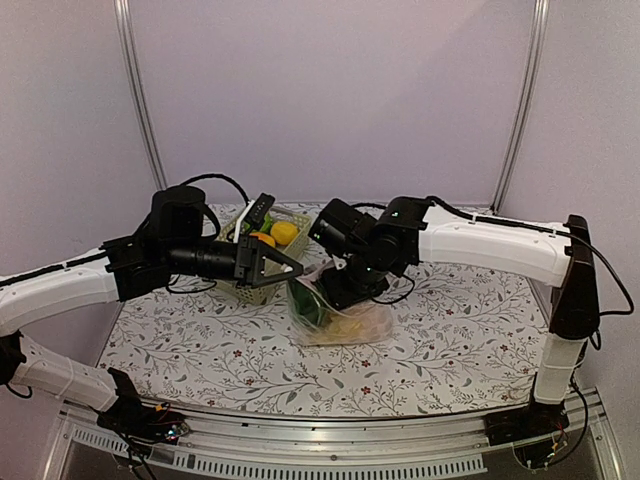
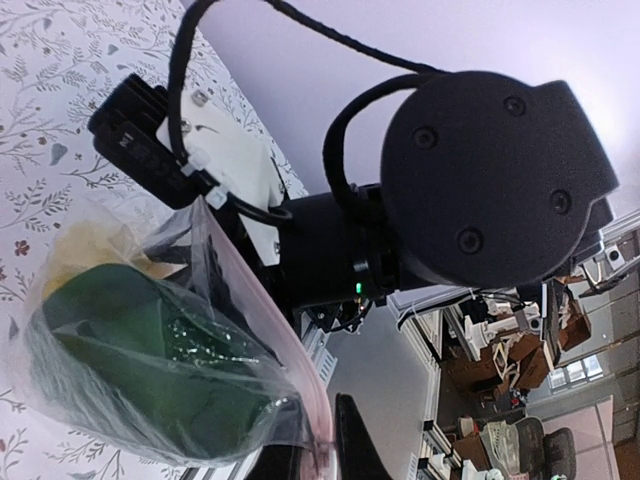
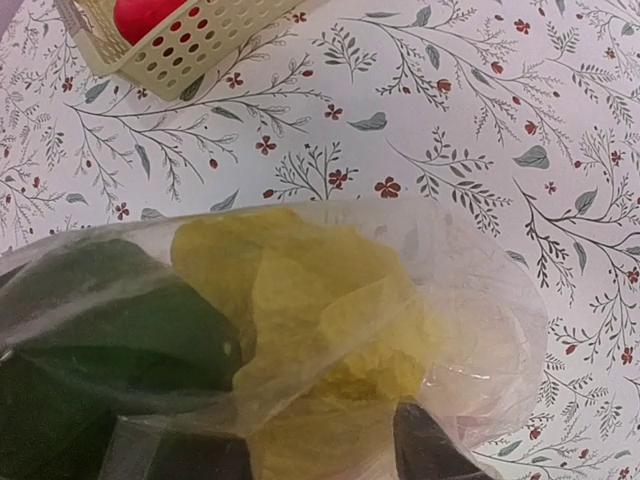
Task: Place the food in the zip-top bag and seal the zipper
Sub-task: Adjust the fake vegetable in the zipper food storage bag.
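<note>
The left arm is stretched level from the left, and its claw (image 1: 296,268) is brought tip-first to the mouth of the one clear bag (image 1: 352,322); it is clenched. The right arm is folded in from the right and bent down. Its claw (image 1: 338,293) is set at the bag with fingers apart and plastic between them, but a grasp cannot be confirmed. The bag hangs from the left claw beside one basket (image 3: 190,45). One dark green vegetable (image 3: 110,320) and one cabbage (image 3: 320,300) are seen inside it. Yellow, orange and red fruits (image 1: 284,232) are seen in the basket.

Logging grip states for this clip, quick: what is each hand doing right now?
Left hand: closed on the zip-top bag at its mouth edge.
Right hand: spread astride the bag; grip cannot be told.
</note>
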{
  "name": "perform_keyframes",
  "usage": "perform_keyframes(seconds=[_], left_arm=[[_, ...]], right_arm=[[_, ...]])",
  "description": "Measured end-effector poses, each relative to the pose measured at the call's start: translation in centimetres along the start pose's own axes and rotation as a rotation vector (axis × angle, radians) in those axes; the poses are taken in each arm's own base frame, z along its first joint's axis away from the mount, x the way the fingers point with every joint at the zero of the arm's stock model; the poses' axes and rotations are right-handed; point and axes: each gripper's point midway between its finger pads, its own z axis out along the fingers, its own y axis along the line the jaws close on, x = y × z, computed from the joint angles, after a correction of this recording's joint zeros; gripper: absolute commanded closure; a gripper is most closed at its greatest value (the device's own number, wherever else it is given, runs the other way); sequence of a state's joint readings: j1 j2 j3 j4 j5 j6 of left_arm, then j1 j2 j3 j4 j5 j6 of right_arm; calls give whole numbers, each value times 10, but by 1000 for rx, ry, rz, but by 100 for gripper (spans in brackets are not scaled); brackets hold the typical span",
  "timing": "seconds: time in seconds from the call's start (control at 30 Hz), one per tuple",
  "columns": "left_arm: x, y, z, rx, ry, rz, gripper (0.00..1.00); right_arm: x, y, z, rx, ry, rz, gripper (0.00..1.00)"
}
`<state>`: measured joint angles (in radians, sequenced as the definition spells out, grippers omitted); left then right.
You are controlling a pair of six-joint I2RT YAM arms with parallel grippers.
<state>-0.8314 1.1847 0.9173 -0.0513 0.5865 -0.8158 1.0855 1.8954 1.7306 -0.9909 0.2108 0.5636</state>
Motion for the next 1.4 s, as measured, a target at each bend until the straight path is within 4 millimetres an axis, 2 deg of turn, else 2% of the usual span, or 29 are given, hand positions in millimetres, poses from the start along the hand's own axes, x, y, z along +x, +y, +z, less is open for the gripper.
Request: perform_keyframes(seconds=[0.13,0.2,0.23,0.37,0.47,0.67,0.8,0.93,1.03,1.13,1.17,1.23,1.27,1.33,1.4], left_arm=[[2,3,0,-12,7,-9,99],[3,4,0,-17,9,-12,99],[3,4,0,-19,9,-13,99],[2,5,0,-21,5,-12,99],[2,5,0,-24,3,-12,99],[2,9,-3,-40,-13,-12,100],[1,11,-10,-57,-43,-13,100],[-3,14,-24,-86,-99,-9,99],[-8,3,-32,-54,-134,13,96],[-15,-15,-42,-5,-173,49,96],[-14,-17,-43,0,-171,51,96],[-11,-15,-40,4,-150,45,96],[-9,-12,-37,2,-134,36,96],[-6,-5,-31,-7,-109,21,96],[-5,0,-26,-18,-91,8,96]], right_arm=[[3,3,15,2,16,-1,52],[4,3,19,4,19,-2,56],[5,2,21,8,21,-2,60],[6,-3,23,38,17,-6,87],[6,-8,26,62,15,-3,98],[3,-10,22,62,5,2,100],[0,-15,0,39,-28,27,100],[-12,-18,-46,-39,-129,82,100],[-28,-5,-78,-146,-234,119,100],[-31,4,-84,-199,-256,132,100],[-31,6,-83,-210,-253,132,99],[-28,8,-81,-223,-238,130,92],[-25,7,-80,-222,-227,128,84],[-22,5,-78,-217,-210,121,62],[-21,3,-78,-215,-199,121,48]])
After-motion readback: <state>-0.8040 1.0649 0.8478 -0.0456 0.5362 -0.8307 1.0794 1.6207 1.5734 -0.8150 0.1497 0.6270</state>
